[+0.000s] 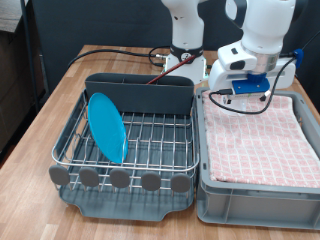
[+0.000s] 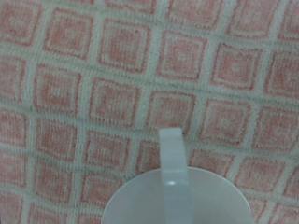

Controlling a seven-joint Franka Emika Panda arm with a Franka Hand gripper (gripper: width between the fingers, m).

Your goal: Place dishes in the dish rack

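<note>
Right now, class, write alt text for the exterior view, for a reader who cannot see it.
A light-blue plate stands on edge in the chrome wire dish rack, towards the exterior view's left. At the right, the gripper hangs over the far end of a grey tub lined with pink-and-white checkered cloth.

A chrome wire dish rack on a dark grey plastic tray (image 1: pixel 128 150) is taken as the landmark. A round flat light-blue plate (image 1: pixel 106 127) is stood on edge in the rack, towards the exterior view's left. A grey rectangular tub (image 1: pixel 258 198) lined with pink-and-white checkered cloth (image 1: pixel 258 140) is set just beside the rack, on the exterior view's right. A small white cylindrical cup (image 2: pixel 175 196) is seen above the cloth.
</note>
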